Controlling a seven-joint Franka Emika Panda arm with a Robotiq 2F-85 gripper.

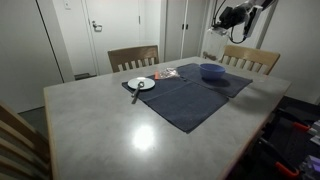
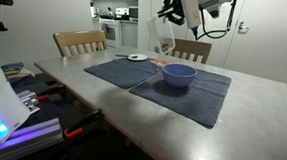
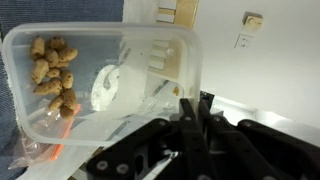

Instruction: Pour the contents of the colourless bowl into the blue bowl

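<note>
Colourless bowl: one, off the bench, clamped by its rim in the tool.

Wrist view: tool's two fingers pinched on the rim at the bowl's lower right. Bowl is see-through, with a cluster of brown pieces bunched at its left end; exact count unclear.

Exterior view: tool is high at far right, above the bench. On the bench: two dark blue cloths, one blue bowl on their far right part, one white plate at their left edge. Three chairs show: two far, one near left. The clear bowl shows faintly here, at the tool.

Exterior view: the clear bowl hangs tilted under the tool, above and just left of the blue bowl, not touching it. The plate sits farther left. The cloths are two mats side by side.
</note>
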